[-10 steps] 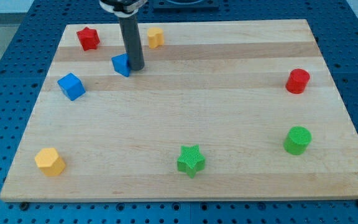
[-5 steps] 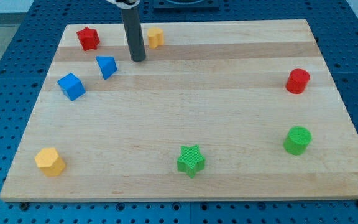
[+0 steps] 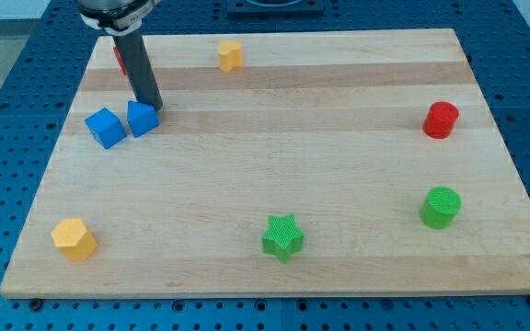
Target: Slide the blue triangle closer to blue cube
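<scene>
The blue triangle (image 3: 141,119) lies at the upper left of the wooden board (image 3: 274,184), touching or almost touching the right side of the blue cube (image 3: 105,128). My tip (image 3: 151,104) stands right at the triangle's upper right edge. The dark rod rises from there up and to the left, out of the view's top.
A red star (image 3: 118,57) sits at the top left, mostly hidden behind the rod. A yellow block (image 3: 231,55) is at top centre, another yellow block (image 3: 73,238) at bottom left. A green star (image 3: 282,237) is at bottom centre; a green cylinder (image 3: 441,207) and red cylinder (image 3: 441,119) are at the right.
My tip moved left and down from beside the yellow block to the triangle. The blue triangle slid down and left, ending next to the blue cube.
</scene>
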